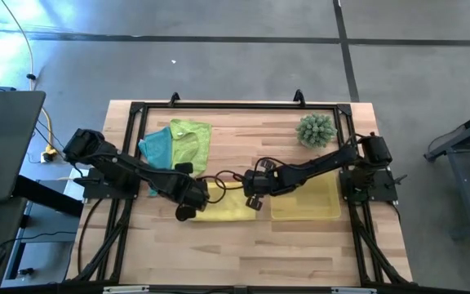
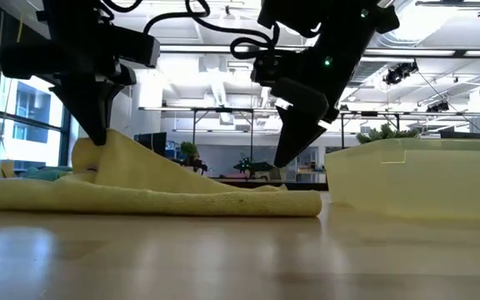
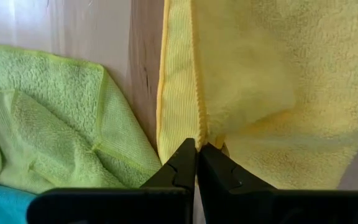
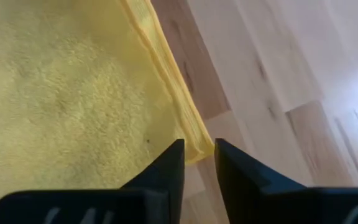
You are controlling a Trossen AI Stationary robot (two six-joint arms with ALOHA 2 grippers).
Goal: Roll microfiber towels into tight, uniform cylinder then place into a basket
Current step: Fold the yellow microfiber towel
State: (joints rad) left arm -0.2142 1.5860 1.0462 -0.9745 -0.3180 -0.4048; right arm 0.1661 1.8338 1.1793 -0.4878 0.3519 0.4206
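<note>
Both arms are showing as matte black jointed links trailing looped black cables along their lengths. The left gripper (image 3: 196, 163) is ending in two dark wedge fingers tapering to blunt tips. The right gripper (image 4: 197, 163) is showing the same black wedges (a small green light is glowing on the housing above its jaws).

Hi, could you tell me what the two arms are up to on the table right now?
The left gripper is shut on an edge of the yellow towel, lifting it off the table. The right gripper, slightly open, sits at the towel's corner. The green towel and blue towel wait nearby; the basket holds nothing rolled.
</note>
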